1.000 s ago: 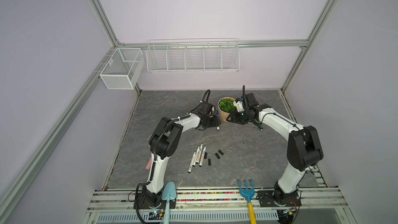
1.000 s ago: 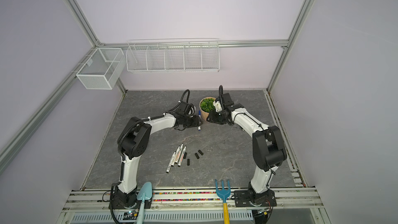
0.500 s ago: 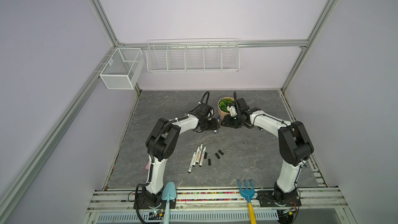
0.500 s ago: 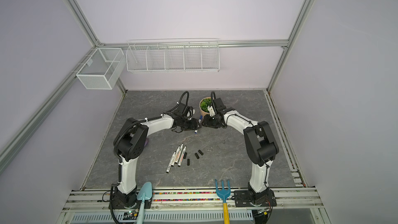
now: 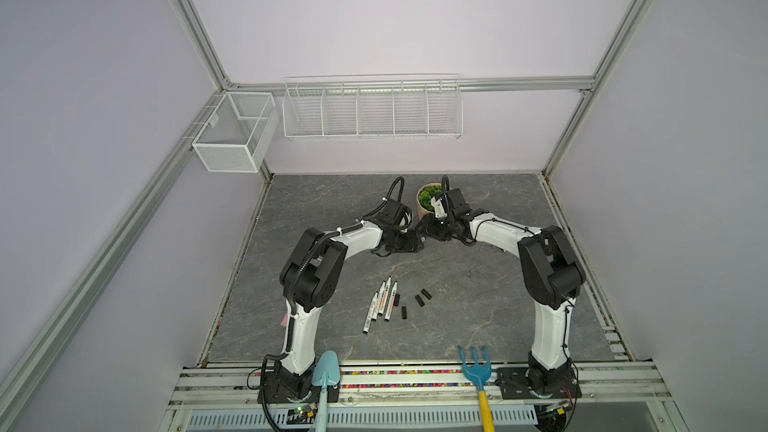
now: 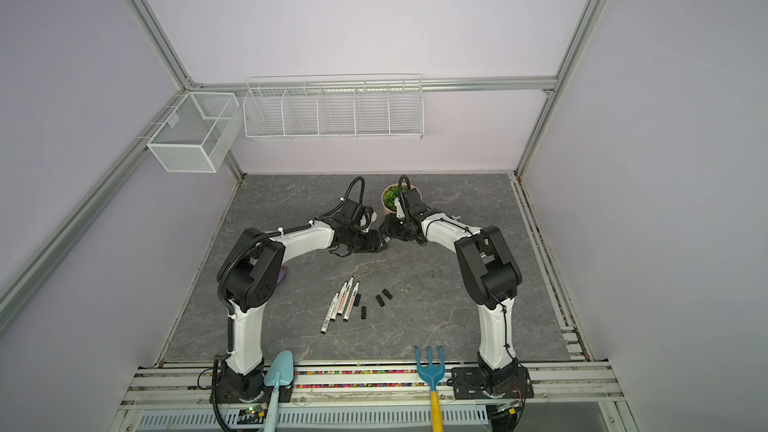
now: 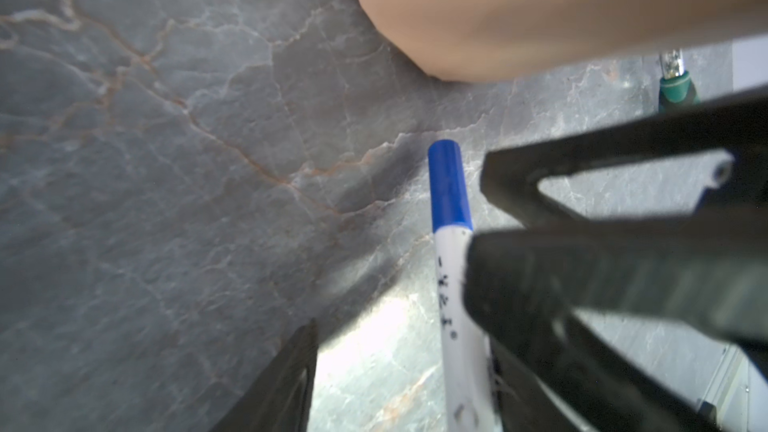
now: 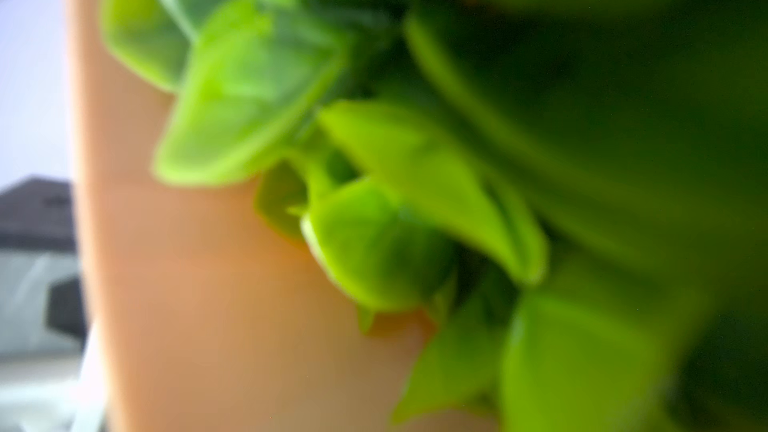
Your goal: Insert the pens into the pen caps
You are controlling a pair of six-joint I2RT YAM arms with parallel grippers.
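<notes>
Two grippers nearly meet in front of the potted plant (image 5: 428, 201) in a top view. Over the last second the right gripper (image 5: 431, 229) swung in from beside it toward the left gripper (image 5: 414, 243), which barely moved. The right jaws cannot be made out. Four black-tipped pens (image 5: 382, 303) and four black caps (image 5: 419, 300) lie apart nearer the front.

Left wrist view: the left jaws are spread. The blue pen (image 7: 455, 305) lies along one finger (image 7: 582, 284), with the blue cap (image 7: 449, 184) on its end.

Right wrist view: mostly blurred leaves (image 8: 374, 243) and the pot.

Likely the blue pair is joined and four remain.
</notes>
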